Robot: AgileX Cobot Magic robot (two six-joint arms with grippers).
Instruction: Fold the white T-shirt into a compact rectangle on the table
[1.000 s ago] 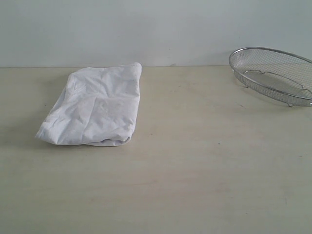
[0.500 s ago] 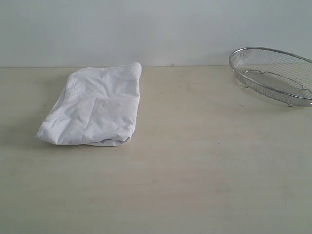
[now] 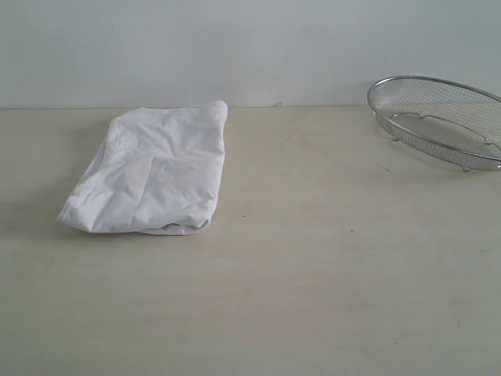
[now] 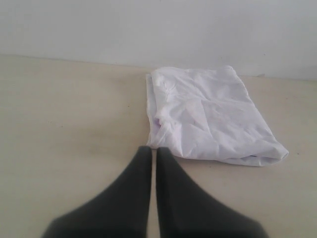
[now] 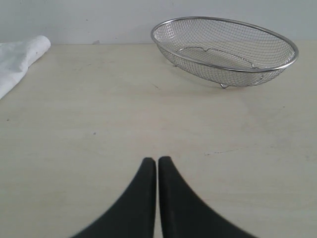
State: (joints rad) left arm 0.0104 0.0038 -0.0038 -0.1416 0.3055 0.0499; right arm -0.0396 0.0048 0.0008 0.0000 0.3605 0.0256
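Note:
The white T-shirt [image 3: 153, 171] lies folded into a wrinkled rectangle on the far left part of the table [image 3: 329, 266]; its lettering and neck tag are hidden. In the left wrist view the shirt [image 4: 208, 116] lies just beyond my left gripper [image 4: 154, 150], which is shut with nothing in it and hangs apart from the cloth. My right gripper [image 5: 157, 160] is shut and empty over bare tabletop, with only a corner of the shirt [image 5: 20, 57] showing far off to one side. Neither gripper appears in the exterior view.
A round silver wire-mesh basket [image 3: 442, 119] stands at the far right of the table by the light grey wall; the right wrist view shows the basket [image 5: 225, 49] ahead of that gripper.

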